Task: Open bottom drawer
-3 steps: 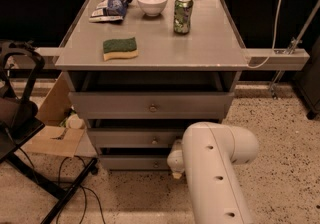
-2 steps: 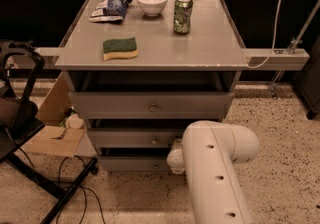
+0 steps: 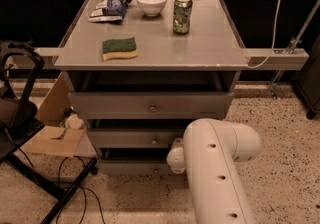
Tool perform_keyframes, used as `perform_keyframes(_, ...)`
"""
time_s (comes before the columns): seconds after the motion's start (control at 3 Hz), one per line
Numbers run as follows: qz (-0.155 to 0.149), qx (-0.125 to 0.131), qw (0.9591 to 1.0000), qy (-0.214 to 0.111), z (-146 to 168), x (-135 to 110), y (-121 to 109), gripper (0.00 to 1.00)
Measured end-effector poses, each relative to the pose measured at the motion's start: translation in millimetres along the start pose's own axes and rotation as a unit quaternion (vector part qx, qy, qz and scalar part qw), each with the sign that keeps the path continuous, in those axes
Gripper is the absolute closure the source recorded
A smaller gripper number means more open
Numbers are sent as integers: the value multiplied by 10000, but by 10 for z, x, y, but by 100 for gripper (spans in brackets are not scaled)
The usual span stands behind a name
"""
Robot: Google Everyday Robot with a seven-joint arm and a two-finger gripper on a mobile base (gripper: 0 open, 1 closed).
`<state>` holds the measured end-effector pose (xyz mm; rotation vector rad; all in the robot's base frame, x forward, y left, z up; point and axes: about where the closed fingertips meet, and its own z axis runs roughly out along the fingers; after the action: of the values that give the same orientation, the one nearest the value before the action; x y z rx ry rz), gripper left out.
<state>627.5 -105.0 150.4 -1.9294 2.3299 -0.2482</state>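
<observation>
The grey cabinet has three drawers under a grey tabletop (image 3: 200,50). The bottom drawer (image 3: 131,167) is the lowest one, and its flat front stands out a little from the cabinet. Its knob is just left of my gripper. My white arm (image 3: 215,168) comes up from the lower right and bends left toward that drawer. My gripper (image 3: 174,152) is at the arm's end, against the middle of the bottom drawer's front, just under the middle drawer (image 3: 125,138). It is mostly hidden by the arm's round joint.
The top drawer (image 3: 150,104) and the middle drawer both stand slightly out. On the tabletop are a sponge (image 3: 119,48), a white bowl (image 3: 151,2), a green can (image 3: 182,14) and a snack bag (image 3: 110,7). A cardboard box (image 3: 52,135), a black stand (image 3: 20,118) and cables lie at the left.
</observation>
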Motion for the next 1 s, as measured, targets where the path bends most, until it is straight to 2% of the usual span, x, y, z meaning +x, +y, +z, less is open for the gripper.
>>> perform_keyframes(1.0,72,-39,10000,56,-85,86,51,100)
